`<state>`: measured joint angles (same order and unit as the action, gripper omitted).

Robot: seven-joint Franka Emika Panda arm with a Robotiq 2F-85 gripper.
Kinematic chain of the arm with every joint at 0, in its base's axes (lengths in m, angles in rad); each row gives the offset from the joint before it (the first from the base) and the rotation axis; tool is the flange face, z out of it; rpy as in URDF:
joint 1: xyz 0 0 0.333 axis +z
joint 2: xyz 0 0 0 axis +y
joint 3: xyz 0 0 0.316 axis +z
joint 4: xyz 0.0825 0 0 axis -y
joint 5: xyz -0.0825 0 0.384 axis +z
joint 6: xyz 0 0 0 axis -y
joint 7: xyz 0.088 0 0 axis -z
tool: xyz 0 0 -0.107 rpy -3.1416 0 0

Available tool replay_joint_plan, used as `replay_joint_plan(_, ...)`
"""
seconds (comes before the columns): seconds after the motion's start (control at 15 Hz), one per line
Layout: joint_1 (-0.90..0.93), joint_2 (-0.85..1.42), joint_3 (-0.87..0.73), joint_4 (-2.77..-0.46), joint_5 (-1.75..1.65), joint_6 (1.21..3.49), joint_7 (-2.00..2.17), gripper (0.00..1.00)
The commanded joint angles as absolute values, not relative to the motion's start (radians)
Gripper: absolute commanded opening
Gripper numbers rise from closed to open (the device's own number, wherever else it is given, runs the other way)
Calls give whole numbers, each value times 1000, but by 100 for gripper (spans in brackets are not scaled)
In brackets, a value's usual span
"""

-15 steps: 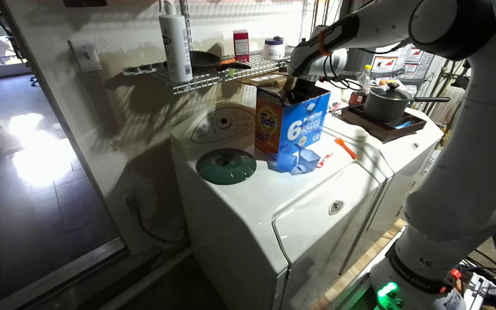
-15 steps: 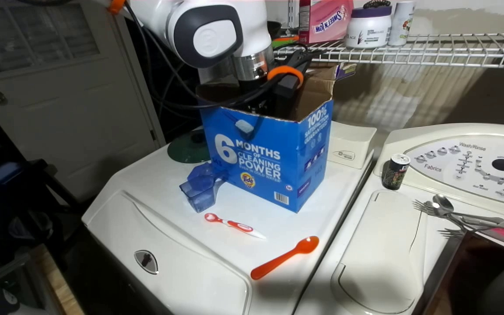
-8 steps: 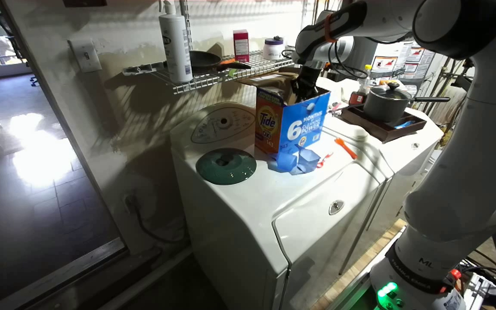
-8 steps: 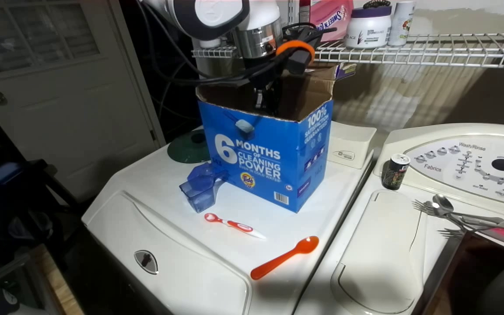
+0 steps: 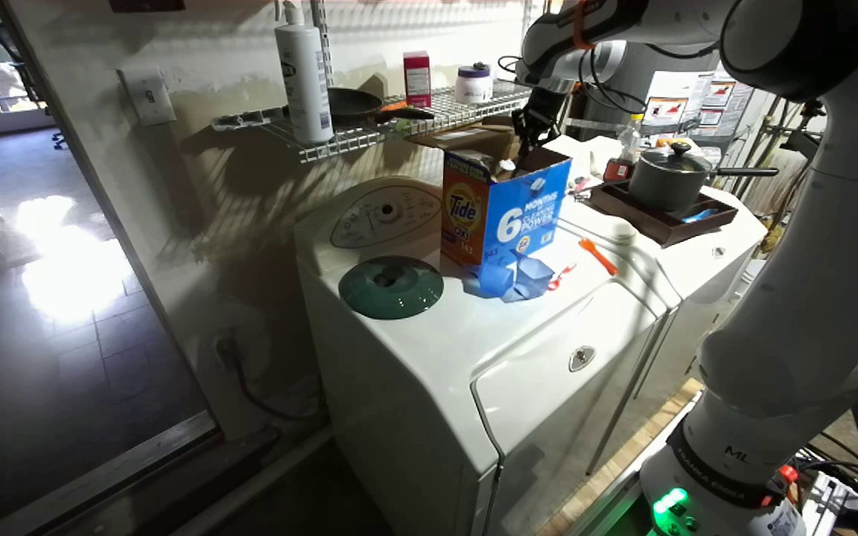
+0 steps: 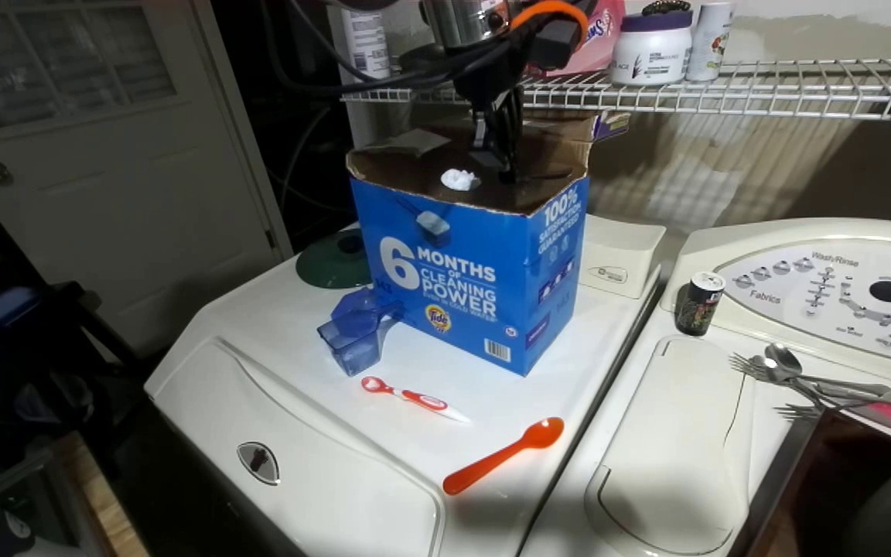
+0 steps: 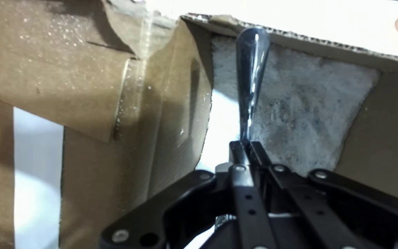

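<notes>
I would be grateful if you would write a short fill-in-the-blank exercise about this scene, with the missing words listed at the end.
The pincer is shut on a utensil made of shiny ____.
The biggest numeral on the blue side of the Tide box is ____.
The round lid resting on the white appliance is ____ in color.
The jar on the wire shelf has a ____ top.

Missing words: metal; 6; green; purple.
</notes>
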<state>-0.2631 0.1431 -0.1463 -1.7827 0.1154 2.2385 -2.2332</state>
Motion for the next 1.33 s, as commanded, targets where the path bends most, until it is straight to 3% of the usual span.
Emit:
replay_joint_plan(0.0,-268,140,-154,-1730,136,2200,-2251,2)
replay_joint_plan(1.27,-233,-11,-171,-1711,26,1896,-2192,2)
